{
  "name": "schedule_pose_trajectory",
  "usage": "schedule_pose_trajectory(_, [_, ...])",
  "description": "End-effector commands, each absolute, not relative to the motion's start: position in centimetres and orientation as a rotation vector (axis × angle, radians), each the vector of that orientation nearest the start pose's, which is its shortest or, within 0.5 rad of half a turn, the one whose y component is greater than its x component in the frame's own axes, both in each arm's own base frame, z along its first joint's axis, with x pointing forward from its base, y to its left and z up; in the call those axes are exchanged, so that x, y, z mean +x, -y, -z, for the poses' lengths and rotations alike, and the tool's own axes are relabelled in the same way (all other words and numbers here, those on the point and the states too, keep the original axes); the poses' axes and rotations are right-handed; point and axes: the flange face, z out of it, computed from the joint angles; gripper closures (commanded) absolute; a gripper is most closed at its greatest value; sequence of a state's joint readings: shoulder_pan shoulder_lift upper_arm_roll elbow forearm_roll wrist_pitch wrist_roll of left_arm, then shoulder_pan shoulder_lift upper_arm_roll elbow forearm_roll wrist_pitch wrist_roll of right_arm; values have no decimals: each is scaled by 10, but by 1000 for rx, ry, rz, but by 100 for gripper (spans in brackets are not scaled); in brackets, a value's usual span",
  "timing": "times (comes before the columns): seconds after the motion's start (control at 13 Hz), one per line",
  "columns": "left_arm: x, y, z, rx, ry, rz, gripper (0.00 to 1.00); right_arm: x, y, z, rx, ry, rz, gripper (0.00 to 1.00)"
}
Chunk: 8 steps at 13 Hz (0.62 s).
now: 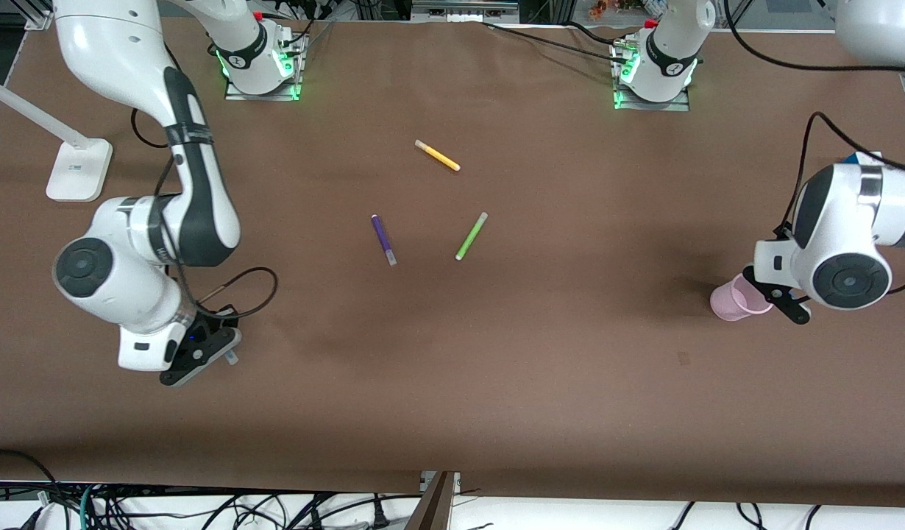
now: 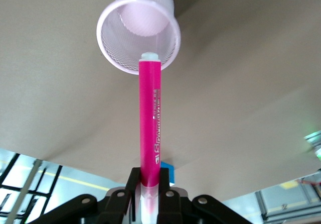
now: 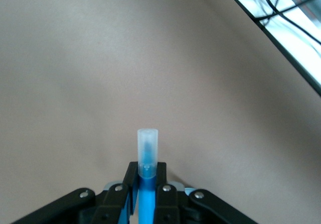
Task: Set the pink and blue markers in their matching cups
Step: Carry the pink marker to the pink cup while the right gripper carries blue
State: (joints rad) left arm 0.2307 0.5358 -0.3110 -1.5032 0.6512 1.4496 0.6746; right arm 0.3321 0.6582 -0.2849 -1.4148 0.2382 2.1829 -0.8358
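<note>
- Overhead, the left gripper [image 2: 149, 204] hung at the left arm's end of the brown table [image 1: 497, 353], its black fingers clamped on the pale end of the pink marker [image 2: 150, 133], a slim glossy magenta cylinder with white lettering along its barrel.
- That marker's tip pointed at the mouth of the pink cup [image 2: 139, 33], a translucent, finely ribbed tumbler standing upright on the matte cloth; whether the tip had entered the rim could not be told.
- The right gripper [image 3: 146, 194] hovered over bare table at the right arm's end, closed tight on the blue marker [image 3: 147, 179], whose frosted cylindrical cap stuck out past the fingers.
- Mid-table lay three loose pens, well apart: a yellow pen [image 1: 437, 155], a purple pen [image 1: 383, 239] and a green pen [image 1: 471, 235].
</note>
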Motion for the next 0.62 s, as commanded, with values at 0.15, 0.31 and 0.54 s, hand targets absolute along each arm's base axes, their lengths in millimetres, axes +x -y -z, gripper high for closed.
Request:
schedule_pose_trajectory(0.15, [654,-55,-315,-2291,-1166,-1026,100,730,-54,-344,-2660,1583,282,100])
schedule_pose_trajectory(0.31, [655,-56,-305,-2271,-1165,-1042,100,729,-32,-339,-2523,1597,400,100])
schedule_pose_trajectory(0.54, [657,-48,-283,-2206,-1152,-1062,100,724,-8,-342,-2399,1632,476,100])
